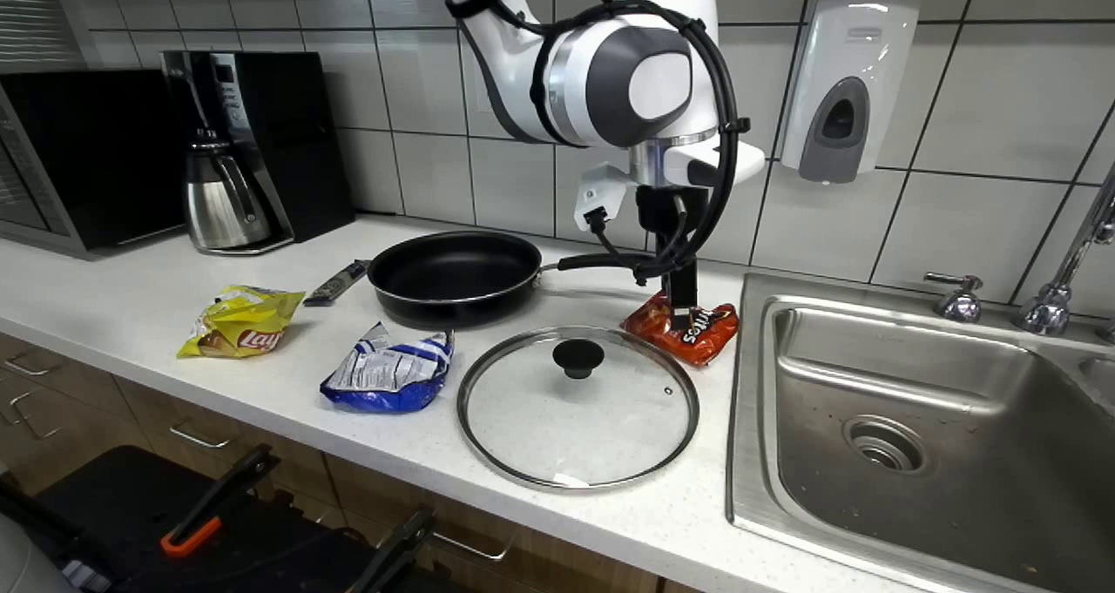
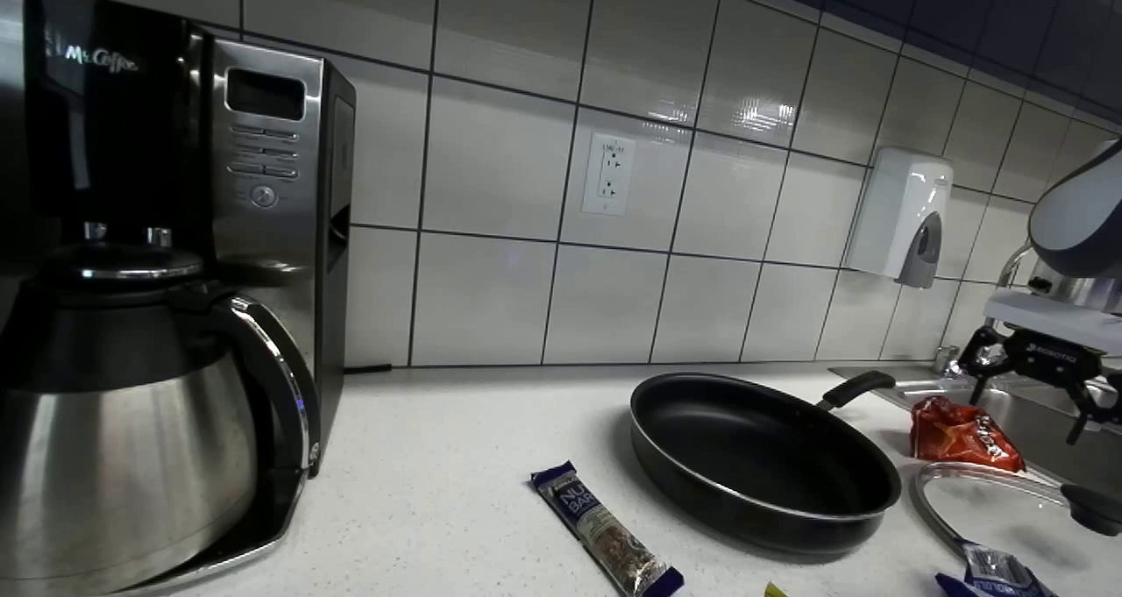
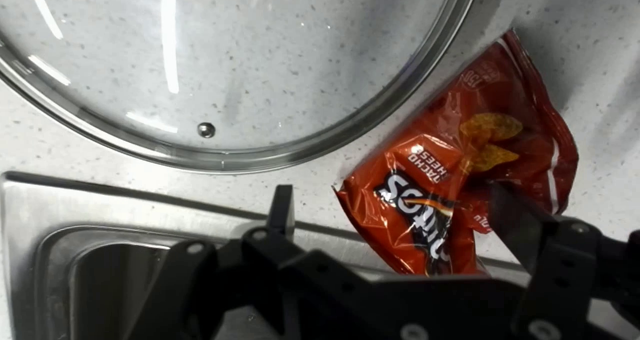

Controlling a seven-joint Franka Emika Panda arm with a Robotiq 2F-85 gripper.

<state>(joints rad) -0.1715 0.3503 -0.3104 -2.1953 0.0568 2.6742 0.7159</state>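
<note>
My gripper [image 3: 392,189] is open and empty, with its fingers spread wide. In the wrist view a red Doritos bag [image 3: 415,180] lies below and partly between the fingers. The right finger overlaps the bag in that view; the left finger is over the counter and sink edge. In an exterior view the gripper [image 1: 682,310] points straight down over the bag [image 1: 710,336]. In an exterior view the gripper [image 2: 1027,415] is low beside the bag [image 2: 960,435]. A glass lid [image 1: 531,410] with a black knob lies flat close to the bag; it also shows in the wrist view [image 3: 280,80].
A black pan [image 1: 453,266] stands behind the lid, its handle toward the gripper. A blue bag [image 1: 392,371], a yellow Lay's bag [image 1: 248,319] and a nut bar [image 2: 605,527] lie on the counter. A steel sink [image 1: 753,401] adjoins the bag. A coffee maker [image 2: 272,159] stands at the far end.
</note>
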